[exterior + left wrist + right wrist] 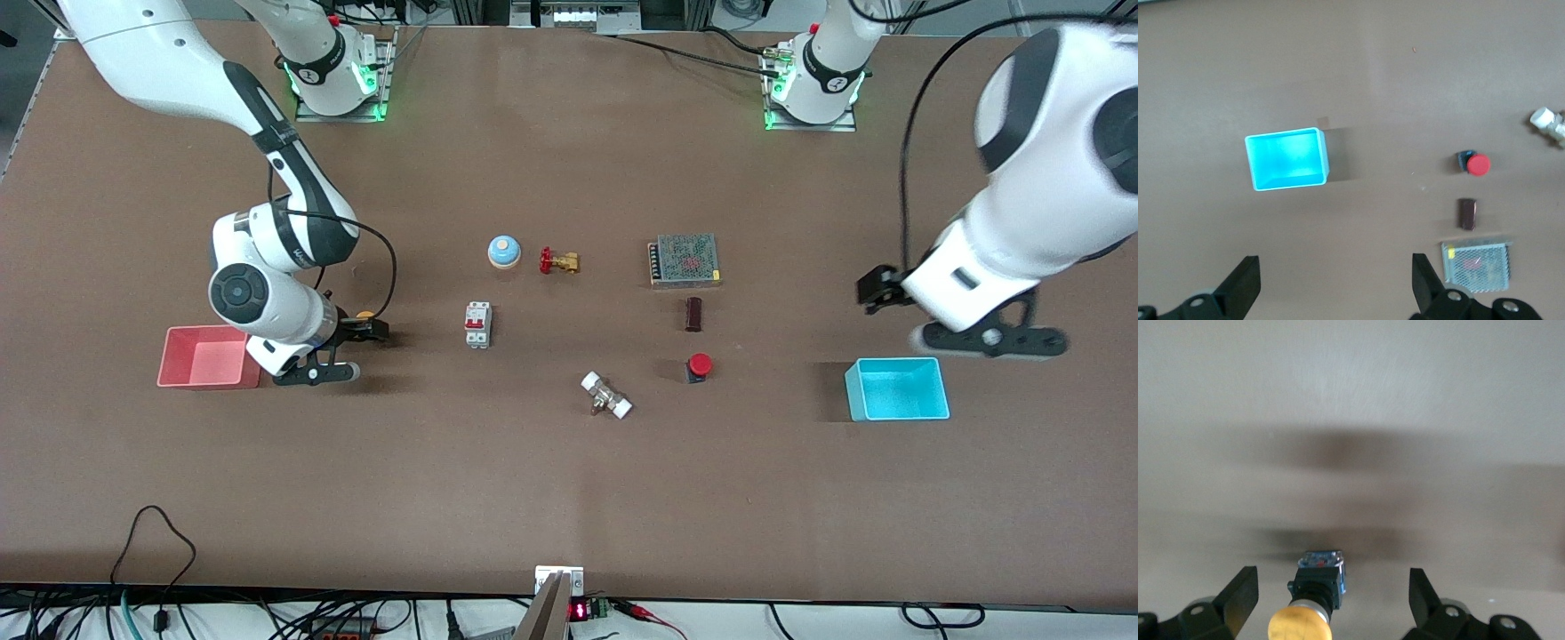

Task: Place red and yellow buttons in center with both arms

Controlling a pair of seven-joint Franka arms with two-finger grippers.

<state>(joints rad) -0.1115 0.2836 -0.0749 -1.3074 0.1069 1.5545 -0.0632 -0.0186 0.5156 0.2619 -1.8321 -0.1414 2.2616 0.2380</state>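
The yellow button (364,315) lies on the brown table (551,498) beside the pink bin, toward the right arm's end. In the right wrist view the yellow button (1313,603) shows its orange-yellow cap and black base between the fingers. My right gripper (372,331) (1333,590) is open, low around it, with the fingers apart from it. The red button (700,364) (1478,165) stands on the table nearer the middle. My left gripper (876,289) (1335,287) is open and empty, up in the air over bare table beside the blue bin.
A pink bin (203,357) stands next to the right gripper. A blue bin (898,388) (1287,160) stands under the left arm. Mid-table are a blue dome (504,252), a brass valve (558,261), a breaker (477,324), a mesh-topped box (684,260), a dark block (694,314) and a white-ended fitting (606,396).
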